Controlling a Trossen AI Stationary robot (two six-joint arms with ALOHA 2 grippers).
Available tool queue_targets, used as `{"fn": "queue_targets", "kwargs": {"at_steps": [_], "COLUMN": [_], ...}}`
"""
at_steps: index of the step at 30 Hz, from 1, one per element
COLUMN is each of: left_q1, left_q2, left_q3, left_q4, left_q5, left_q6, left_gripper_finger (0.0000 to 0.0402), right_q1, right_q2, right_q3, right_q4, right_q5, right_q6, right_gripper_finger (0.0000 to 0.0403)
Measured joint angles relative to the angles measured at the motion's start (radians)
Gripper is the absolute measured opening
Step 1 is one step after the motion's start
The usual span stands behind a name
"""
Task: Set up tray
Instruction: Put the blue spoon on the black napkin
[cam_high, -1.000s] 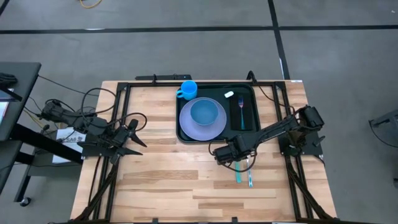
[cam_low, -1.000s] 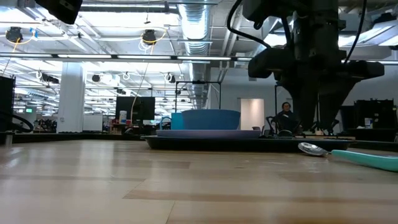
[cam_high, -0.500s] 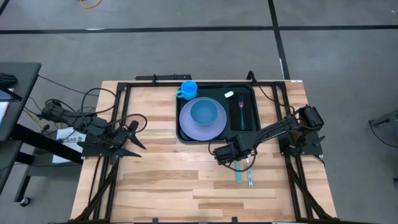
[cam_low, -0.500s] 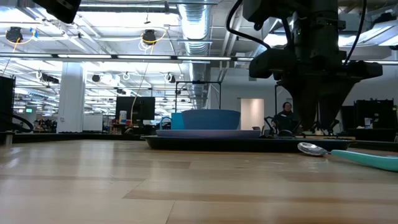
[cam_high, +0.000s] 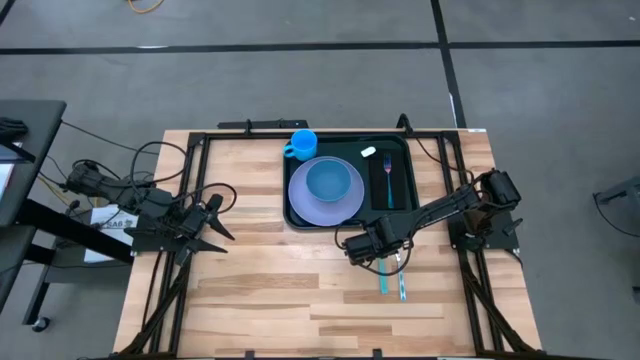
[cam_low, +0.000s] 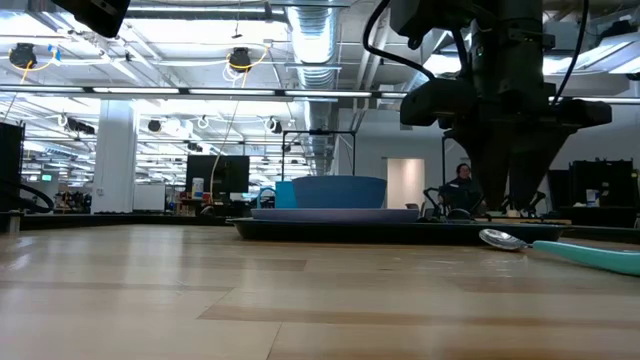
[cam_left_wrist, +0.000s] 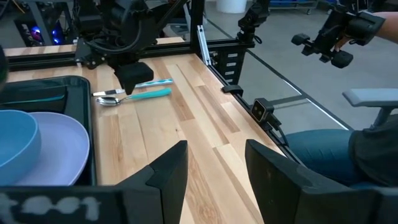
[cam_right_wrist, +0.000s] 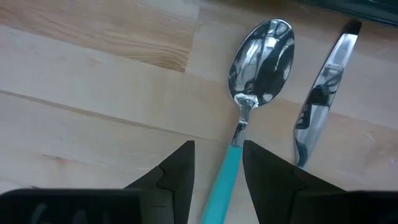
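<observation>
The dark green tray (cam_high: 348, 215) lies at the table's far middle. On it sit a lavender plate (cam_high: 305, 205) holding a blue bowl (cam_high: 333, 180), a blue cup (cam_high: 302, 145) and a fork (cam_high: 388, 178) on a narrow black rectangle. A teal-handled spoon (cam_right_wrist: 261, 59) and a knife (cam_right_wrist: 323, 99) lie on the wood just in front of the tray's near right corner. My right gripper (cam_right_wrist: 217, 168) hovers open above the spoon, pointing down, one finger on either side of the handle (cam_right_wrist: 225, 171). My left gripper (cam_high: 212, 215) waits open at the table's left edge.
The spoon (cam_low: 500, 239) lies flat on bare wood beside the knife (cam_high: 402, 285), their handles pointing to the near edge. Black frame rails run along both table sides. Wood spreads open across the near half. A person sits far off in the room (cam_low: 460, 180).
</observation>
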Motion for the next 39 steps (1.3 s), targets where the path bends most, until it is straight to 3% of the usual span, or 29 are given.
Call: {"fn": "queue_targets", "kwargs": {"at_steps": [20,39], "left_q1": [0.000,0.000], "left_q2": [0.000,0.000], "left_q3": [0.000,0.000], "left_q4": [0.000,0.000], "left_q5": [-0.005,-0.005], "left_q6": [0.001,0.001], "left_gripper_finger": [0.0148,0.0148], "right_q1": [0.005,0.014], "right_q2": [-0.001,-0.001], "right_q3": [-0.143,-0.147], "right_q4": [0.177,0.184], "right_q5": [-0.043,-0.030], "right_q6": [0.036,0.047], "right_gripper_finger": [0.0126,0.0126]}}
